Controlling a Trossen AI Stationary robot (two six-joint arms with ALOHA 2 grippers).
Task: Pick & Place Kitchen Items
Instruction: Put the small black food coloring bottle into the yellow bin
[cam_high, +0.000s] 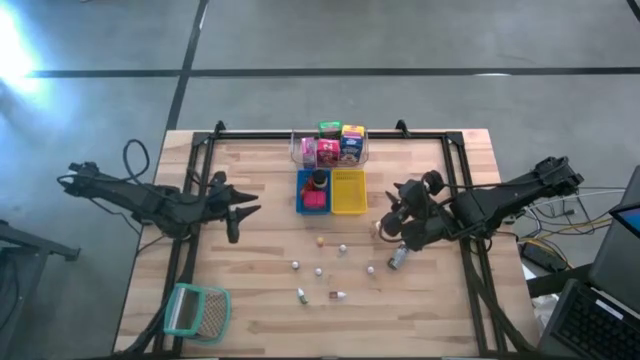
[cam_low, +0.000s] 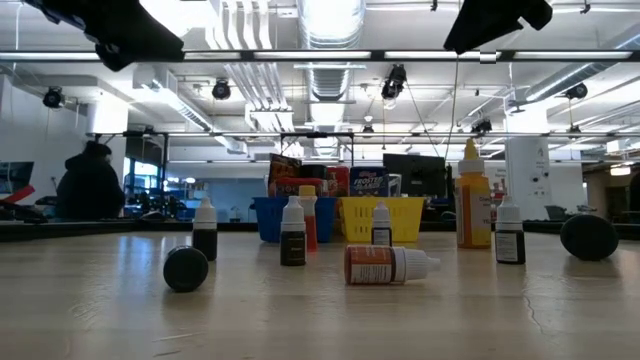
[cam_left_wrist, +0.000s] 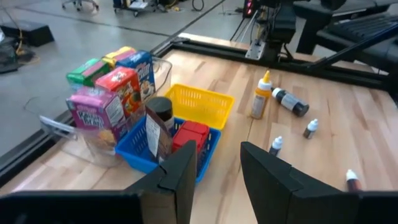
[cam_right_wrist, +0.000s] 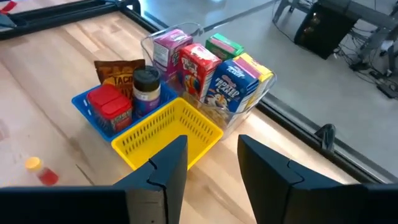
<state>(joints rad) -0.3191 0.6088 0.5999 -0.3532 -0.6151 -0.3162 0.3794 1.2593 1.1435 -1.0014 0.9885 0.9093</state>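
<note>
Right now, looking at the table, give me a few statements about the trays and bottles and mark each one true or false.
1. The yellow tray is empty. True.
2. The blue tray holds a dark jar. True.
3. The clear tub is empty. False: it holds several small boxes.
4. The orange-labelled bottle stands upright. False: it lies on its side.
5. The mesh basket sits between the two trays. False: it sits near the table's front left corner.
</note>
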